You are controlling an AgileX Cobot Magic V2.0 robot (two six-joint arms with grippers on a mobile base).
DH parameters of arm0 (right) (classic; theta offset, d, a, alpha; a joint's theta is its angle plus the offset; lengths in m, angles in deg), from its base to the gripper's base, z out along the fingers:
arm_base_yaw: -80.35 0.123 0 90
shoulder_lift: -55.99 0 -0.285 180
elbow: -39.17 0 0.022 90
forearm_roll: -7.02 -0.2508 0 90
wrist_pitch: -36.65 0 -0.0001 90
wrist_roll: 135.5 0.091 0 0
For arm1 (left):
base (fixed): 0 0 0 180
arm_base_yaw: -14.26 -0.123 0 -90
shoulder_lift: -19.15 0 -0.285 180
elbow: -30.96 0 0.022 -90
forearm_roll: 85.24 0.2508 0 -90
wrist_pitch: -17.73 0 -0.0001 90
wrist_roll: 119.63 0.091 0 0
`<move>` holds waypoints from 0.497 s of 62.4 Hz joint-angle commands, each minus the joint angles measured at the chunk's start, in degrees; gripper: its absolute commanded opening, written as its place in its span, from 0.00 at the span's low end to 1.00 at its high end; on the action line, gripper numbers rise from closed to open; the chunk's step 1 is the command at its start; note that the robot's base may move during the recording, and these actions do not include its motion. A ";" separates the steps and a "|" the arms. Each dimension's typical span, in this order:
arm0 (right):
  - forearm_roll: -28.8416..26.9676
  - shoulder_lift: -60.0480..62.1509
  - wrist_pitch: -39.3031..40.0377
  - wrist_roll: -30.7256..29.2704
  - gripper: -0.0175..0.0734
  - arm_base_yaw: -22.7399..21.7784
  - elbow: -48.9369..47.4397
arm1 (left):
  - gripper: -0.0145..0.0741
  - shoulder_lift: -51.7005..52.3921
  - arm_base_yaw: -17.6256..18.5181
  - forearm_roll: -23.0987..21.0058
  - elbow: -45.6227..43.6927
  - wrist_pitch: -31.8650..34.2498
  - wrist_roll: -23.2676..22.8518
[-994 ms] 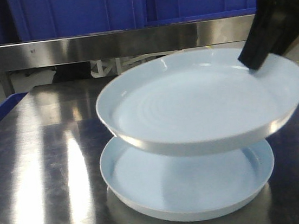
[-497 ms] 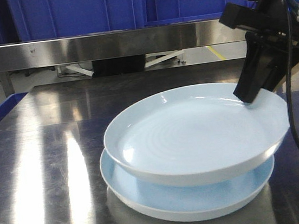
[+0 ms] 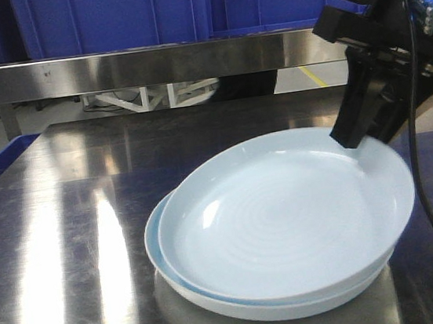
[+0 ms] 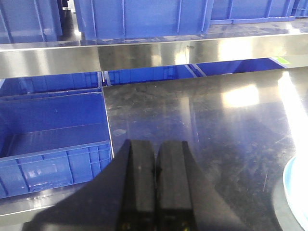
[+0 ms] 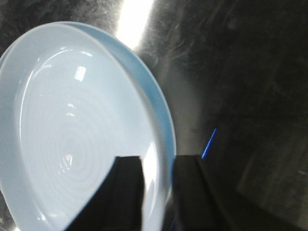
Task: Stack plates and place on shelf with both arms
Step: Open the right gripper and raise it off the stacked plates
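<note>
On the steel tabletop (image 3: pixel 66 228), near the middle, we find the lower plate (image 3: pixel 155 245) lying flat. The upper plate (image 3: pixel 286 216) rests in it, tilted. Its near-left rim is down inside the lower one, and its far-right rim is raised and offset to the right.

The right gripper (image 3: pixel 353 139) pinches that raised rim, one finger inside and one outside, jaws narrow on the upper plate. The left gripper (image 4: pixel 156 149) hangs well apart to the left of the stack, fingers pressed together on nothing.

Both plates are round, so no long axis governs the approach. The stack lies to the right of the left gripper, and the right arm is the nearer.

We judge the stacking nearly done, with release pending.

The shelf (image 3: pixel 149 66) runs left to right along the far side, above table level. Bare tabletop left of the stack gives room. Blue crates (image 3: pixel 143 13) stand beyond the beam; we cannot tell how much shelf is free.
</note>
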 commanded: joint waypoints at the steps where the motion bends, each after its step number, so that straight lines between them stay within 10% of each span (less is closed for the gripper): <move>1: -2.38 2.12 0.02 -0.74 0.73 0.04 -1.53 | 0.26 -0.06 -0.13 -0.21 -1.78 5.23 -0.09; 31: -0.83 12.05 0.48 -0.74 0.75 -0.08 -1.67 | 0.26 -0.06 -0.13 -0.21 -1.78 5.23 -0.09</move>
